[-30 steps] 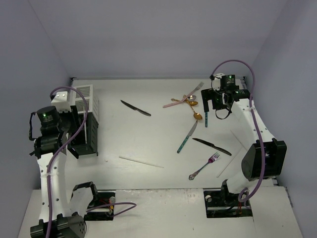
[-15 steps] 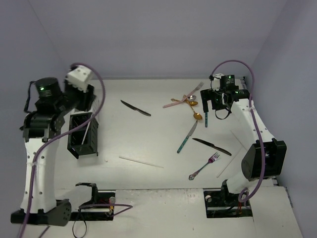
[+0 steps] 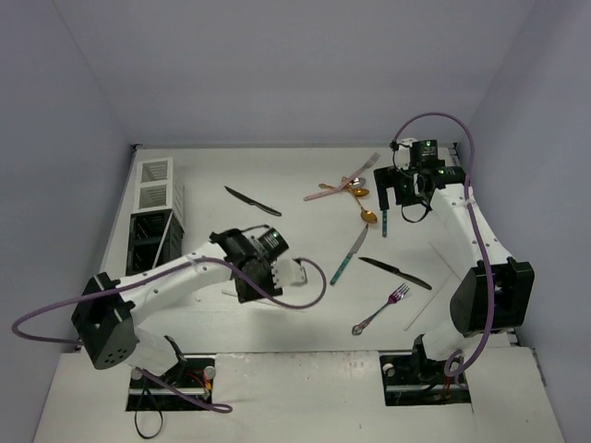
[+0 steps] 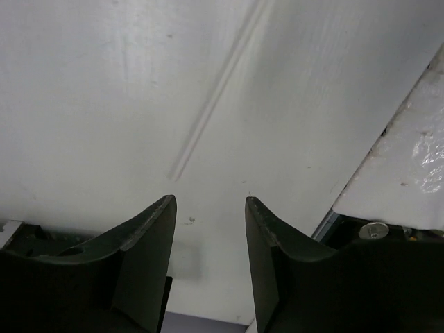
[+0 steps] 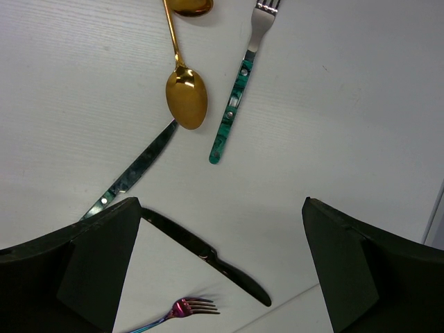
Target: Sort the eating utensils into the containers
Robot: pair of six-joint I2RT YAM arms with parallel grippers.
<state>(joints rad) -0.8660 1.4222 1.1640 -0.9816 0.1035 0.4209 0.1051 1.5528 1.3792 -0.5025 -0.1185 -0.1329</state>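
Nearest us, we are judging the thin white chopstick, lying flat just ahead of our left gripper, likely to roll or slip from a shallow pinch. Farther out, the gold metal spoon lying beside the teal-handled steel fork could get nudged. Our left arm is reaching low over mid-table, jaws partly apart, empty; the right gripper is hovering, jaws wide, empty. The black slotted caddy and white slotted caddy are standing far left.
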